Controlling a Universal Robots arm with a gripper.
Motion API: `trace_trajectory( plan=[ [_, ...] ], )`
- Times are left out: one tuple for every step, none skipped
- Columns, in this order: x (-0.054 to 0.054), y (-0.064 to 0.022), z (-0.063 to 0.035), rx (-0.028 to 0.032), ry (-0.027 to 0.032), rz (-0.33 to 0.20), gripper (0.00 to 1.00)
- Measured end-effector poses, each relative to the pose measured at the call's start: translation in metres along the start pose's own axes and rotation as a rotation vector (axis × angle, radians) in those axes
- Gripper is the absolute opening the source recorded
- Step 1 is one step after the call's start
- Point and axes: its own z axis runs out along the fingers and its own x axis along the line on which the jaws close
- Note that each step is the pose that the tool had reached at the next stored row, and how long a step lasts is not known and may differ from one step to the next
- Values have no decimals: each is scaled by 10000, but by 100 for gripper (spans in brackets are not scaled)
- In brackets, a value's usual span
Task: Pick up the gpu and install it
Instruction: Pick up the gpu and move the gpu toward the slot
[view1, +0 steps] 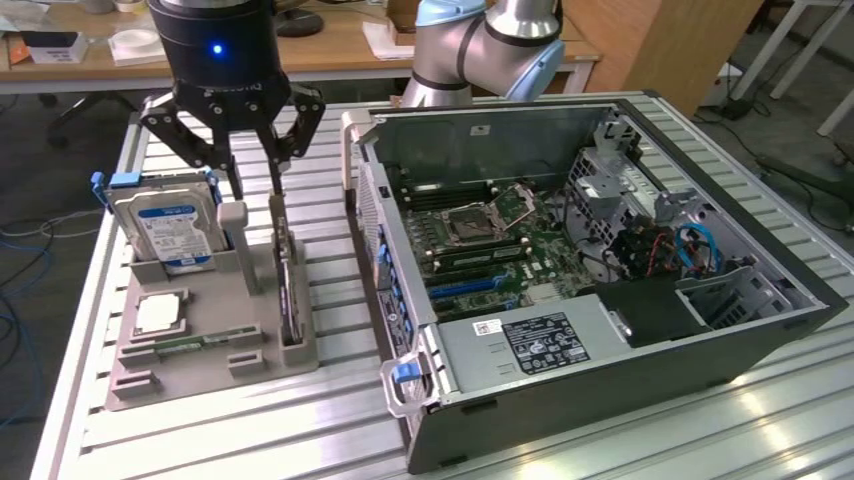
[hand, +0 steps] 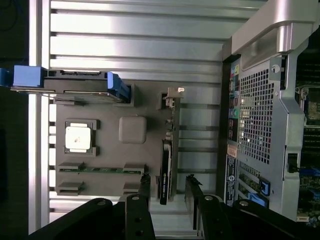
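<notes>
The gpu (view1: 284, 285) stands edge-on in a slot of the grey holder tray (view1: 200, 372), a thin dark card with a silver bracket at its far end. My gripper (view1: 251, 185) hangs open just above the card's far end. In the wrist view the gpu (hand: 165, 172) runs as a dark strip between the two black fingers (hand: 145, 189), and the gripper (hand: 167, 189) straddles it without touching. The open computer case (view1: 587, 250) with its green motherboard (view1: 494, 245) lies to the exterior view's right of the tray.
In the tray also stand a silver hard drive (view1: 167, 232) with a blue-white label, a processor chip (view1: 160, 312) and a memory stick (view1: 187, 346). The case's rear panel (hand: 257, 120) rises close beside the tray. All rests on a slatted aluminium table (view1: 267, 440).
</notes>
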Motion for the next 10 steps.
trace_trajectory(
  plan=[
    [0, 0, 4, 0, 0, 0, 41],
    [0, 0, 9, 1, 0, 0, 41],
    [0, 0, 13, 0, 1, 0, 41],
    [0, -1, 19, -1, -1, 0, 41],
    [0, -1, 23, 0, 0, 0, 41],
    [1, -1, 28, 0, 0, 0, 41],
    [1, -1, 34, 0, 0, -1, 41],
    [1, -1, 38, 0, 0, 0, 41],
    [1, -1, 42, 0, 0, 0, 41],
    [1, -1, 47, 0, 0, 0, 41]
  ],
)
